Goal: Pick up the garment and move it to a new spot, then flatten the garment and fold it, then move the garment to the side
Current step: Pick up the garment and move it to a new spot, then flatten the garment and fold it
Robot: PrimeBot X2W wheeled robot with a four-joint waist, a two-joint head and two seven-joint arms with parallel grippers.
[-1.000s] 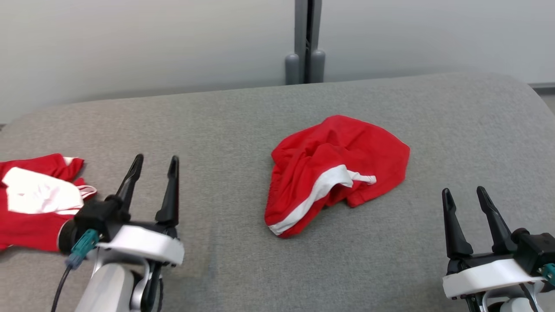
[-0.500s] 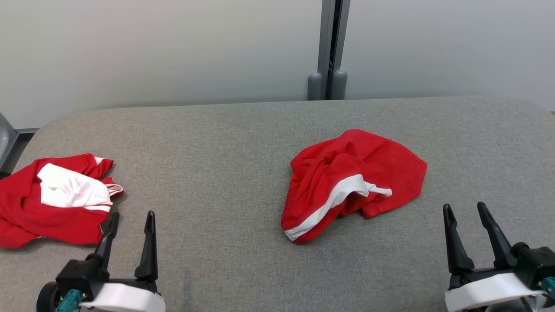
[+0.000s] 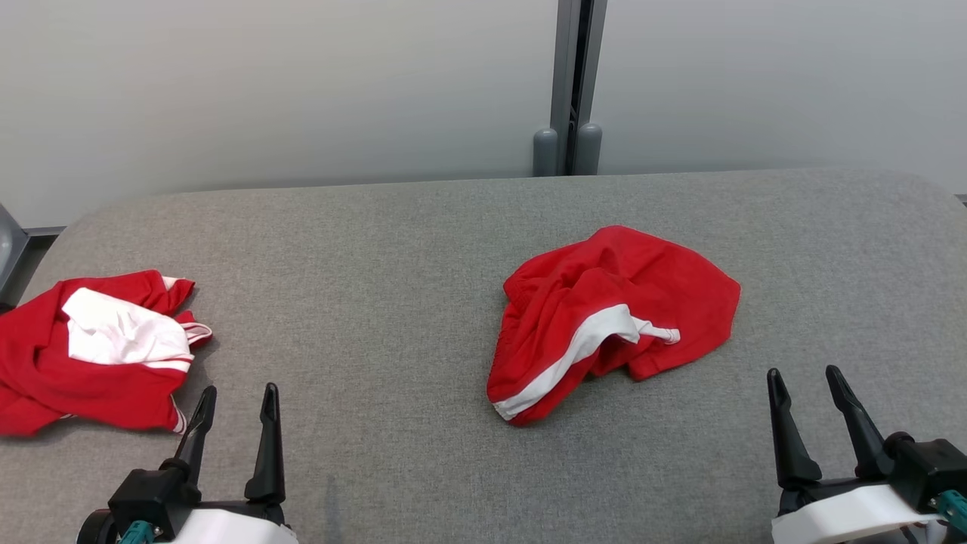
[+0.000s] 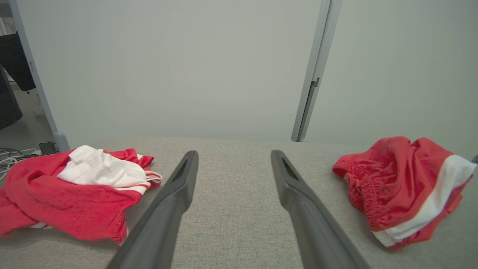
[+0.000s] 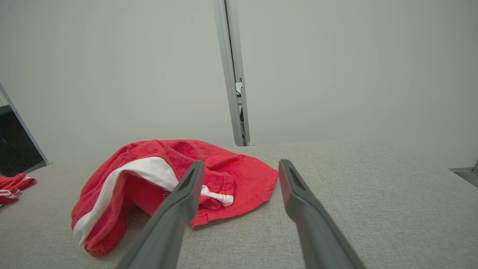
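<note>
Short of the red garment (image 3: 612, 317), left end effector (image 3: 239, 391) and right end effector (image 3: 802, 372) gape empty; pickup seemingly pending; reach and pinch next.

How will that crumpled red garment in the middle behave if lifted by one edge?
Probably floppy: the red garment lies in soft folds, so it should droop. Likely light, being thin cloth. Pushed, it may bunch on the grey fabric surface.

Lab-like test bay, pale partition panels (image 3: 227, 91), grey fabric-covered table (image 3: 378, 249) (floor cables (image 4: 9, 154))
</note>
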